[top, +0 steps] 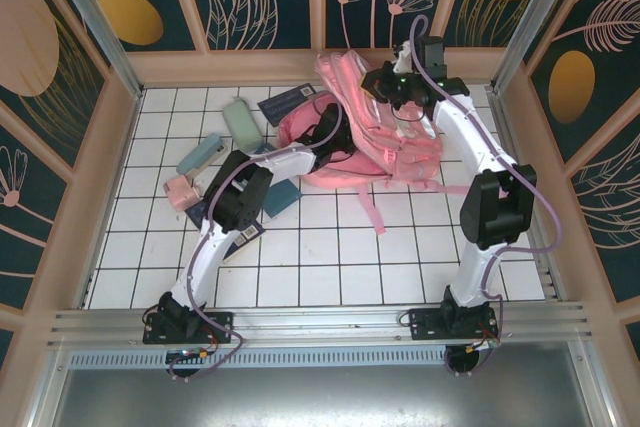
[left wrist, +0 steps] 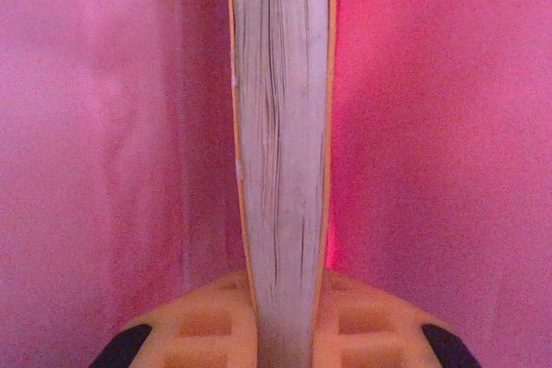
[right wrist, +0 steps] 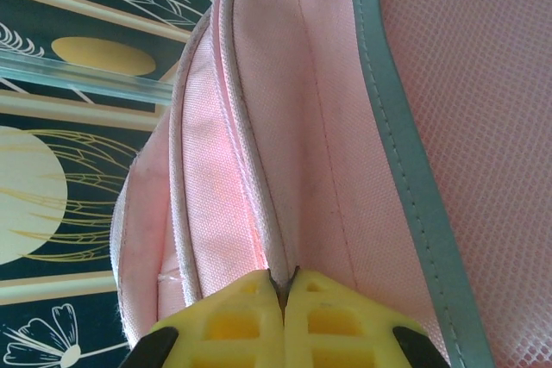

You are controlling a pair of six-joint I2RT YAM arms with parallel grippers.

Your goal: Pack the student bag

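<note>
Student bag [top: 405,152] was recorded at the far middle of the tiled table [top: 330,267], close to the back wall, with a pink strap [top: 375,209] trailing toward the near side.

Right gripper [right wrist: 283,299]: the 2 yellow fingers were seen clenched on a piped fabric edge of the bag, the seam pinched flat between them. The pale reflective strip [right wrist: 405,127] and a mesh panel [right wrist: 483,84] lay beside the pinch. In the top view this gripper [top: 385,82] was raised over the bag's far end.

Left gripper [left wrist: 285,333]: a book [left wrist: 280,127] was held clamped between the fingers, page edge toward the camera, with pink fabric on both sides. The book was judged to be inside the bag.

A pale green pencil case [top: 240,119] and a dark blue notebook [top: 290,102] were noted unpacked, left of the bag.

Handling (judgement): the bag was assessed as light, soft and limp, so its mouth would be expected to collapse if let go. The piped seam by the opening was considered the best hold. The mesh was considered too stretchy, and the smooth panels likely to slip.
</note>
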